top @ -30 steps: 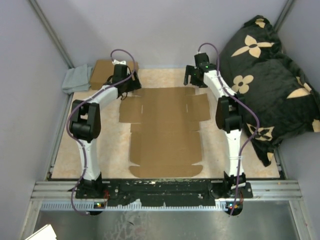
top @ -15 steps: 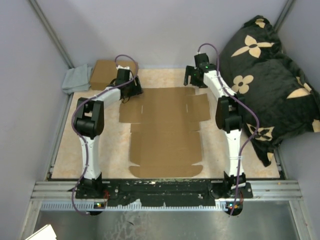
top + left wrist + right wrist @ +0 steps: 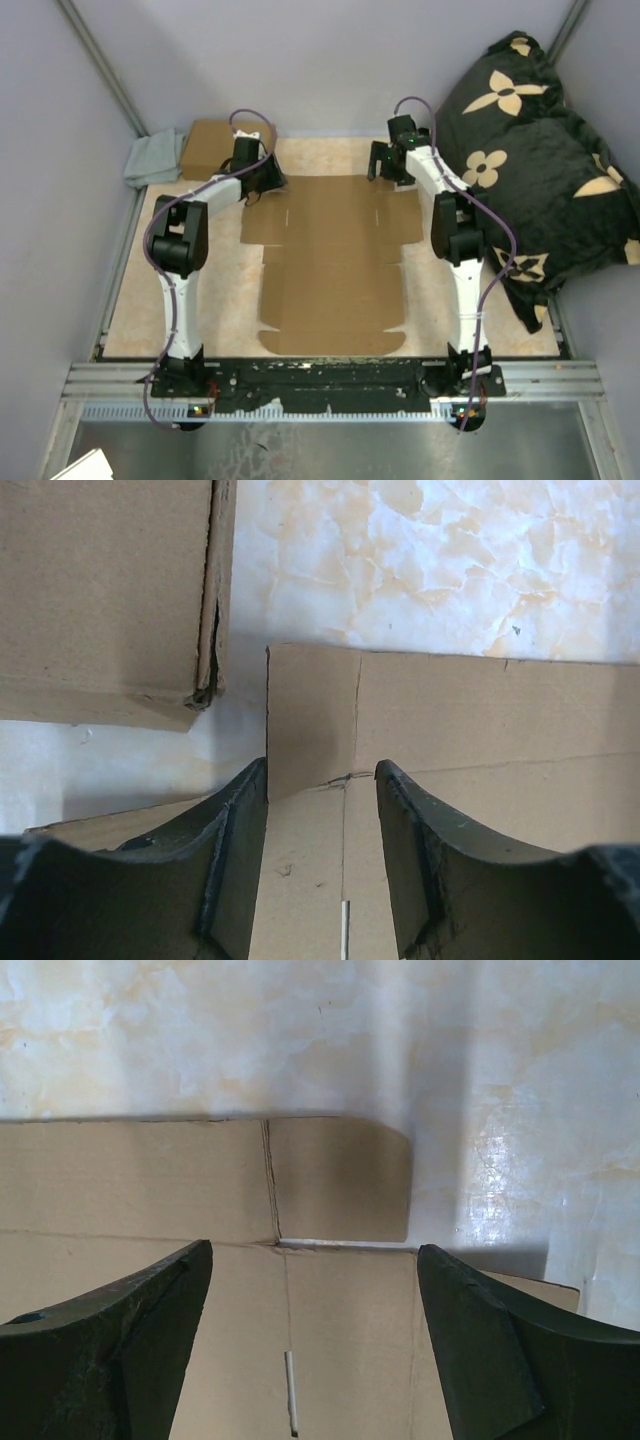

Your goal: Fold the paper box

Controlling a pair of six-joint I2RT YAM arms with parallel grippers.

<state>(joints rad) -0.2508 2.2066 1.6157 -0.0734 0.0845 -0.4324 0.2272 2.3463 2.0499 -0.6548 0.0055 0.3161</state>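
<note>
Fingers of the left tool [image 3: 320, 780] stand about half apart, straddling the far left corner flap of the paper box [image 3: 330, 270], which lies unfolded in the middle of the surface [image 3: 225, 310]. The right tool [image 3: 315, 1252] gapes wide above the far right corner flap, gripping nothing. A closed brown carton [image 3: 205, 145] sits just beyond the left tool, its contents hidden.

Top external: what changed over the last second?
The left gripper swung inward to the paper box's far-left corner, and its fingers narrowed astride the corner flap; no grip is evident. The right gripper edged nearer over the far-right corner, fingers wide. The paper box stayed flat; carton, cloth and pillow are unchanged.
</note>
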